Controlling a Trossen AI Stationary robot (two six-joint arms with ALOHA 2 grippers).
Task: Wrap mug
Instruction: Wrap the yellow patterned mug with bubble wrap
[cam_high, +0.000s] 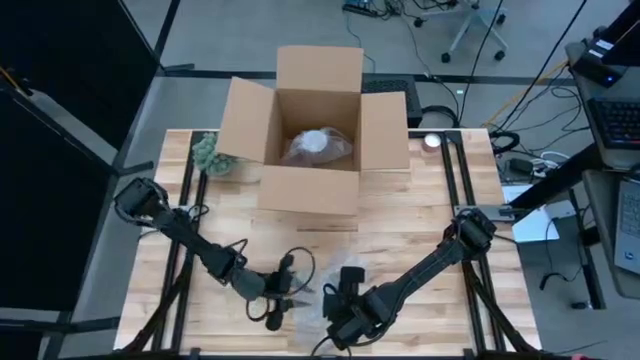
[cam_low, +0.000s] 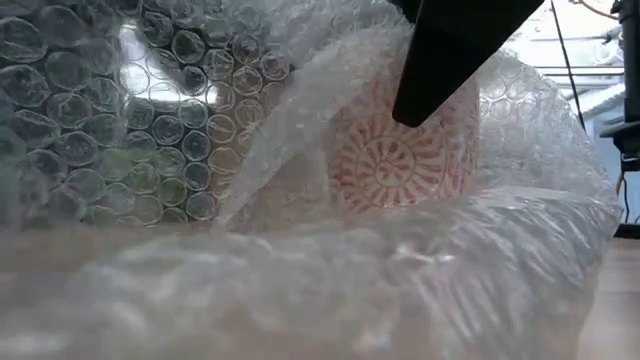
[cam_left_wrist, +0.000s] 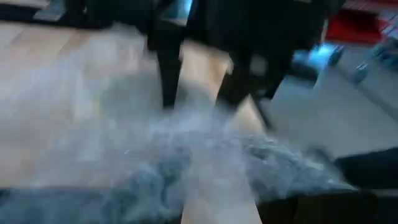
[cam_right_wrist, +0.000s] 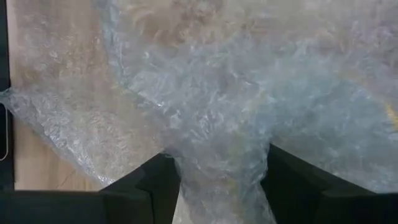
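Observation:
A sheet of clear bubble wrap (cam_low: 300, 270) lies bunched near the table's near edge (cam_high: 312, 282). It stands around a white mug (cam_low: 400, 155) with a red round pattern, which shows through the wrap only in the low view. A dark finger (cam_low: 450, 60) reaches down beside the mug's upper wall; I cannot tell whose it is. My right gripper (cam_high: 338, 302) is at the wrap's right side and is shut on it. My left gripper (cam_high: 292, 292) is at the wrap's left side, and its wrist view is blurred. My right gripper has a bunched, many-layered fold of the bubble wrap (cam_right_wrist: 221, 180) between its two fingers (cam_right_wrist: 149, 186), which come at it slanting down from above. The rest of the sheet spreads slack over the table beyond the fingers.
An open cardboard box (cam_high: 308, 190) stands at the table's far middle with a wrapped bundle (cam_high: 318, 145) inside. A small green object (cam_high: 212, 155) sits at its left. Bare wood (cam_high: 420, 220) lies between the box and the arms.

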